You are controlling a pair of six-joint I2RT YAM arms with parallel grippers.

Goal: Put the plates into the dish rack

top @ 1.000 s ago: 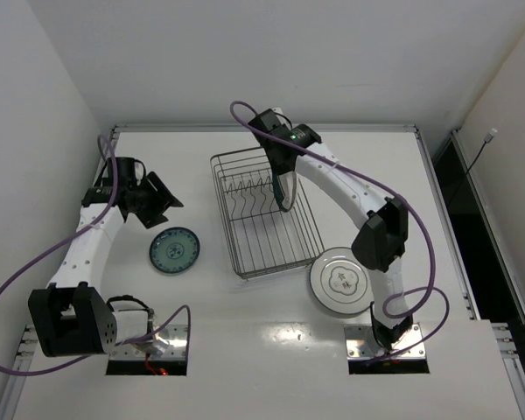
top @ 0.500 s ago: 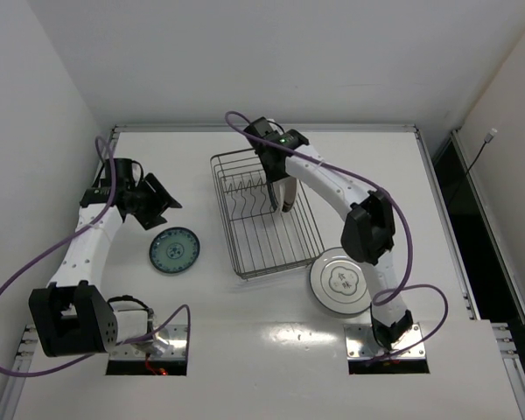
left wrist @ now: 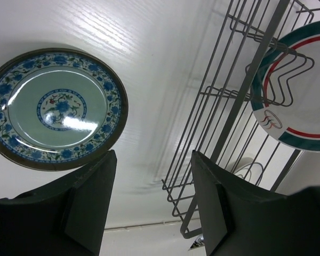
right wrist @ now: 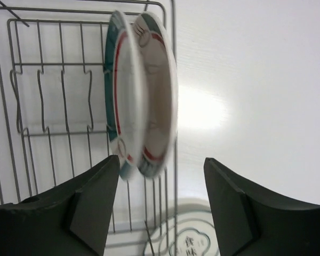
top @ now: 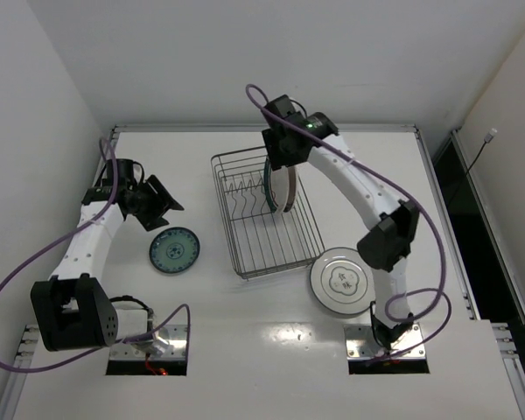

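Inside the dish rack (top: 276, 249) two plates (right wrist: 122, 90) (right wrist: 161, 90), outside two flat plates (top: 175, 250) (top: 341, 282); left tool (left wrist: 152, 160), right tool (right wrist: 161, 165) agape

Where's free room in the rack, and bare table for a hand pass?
Free: in the dish rack, the prongs left of the two standing plates and the whole near half; the table strip between small teal plate and rack. Crowded: rack's far right, right fingers over those plates; near-right corner, grey-white plate alongside.
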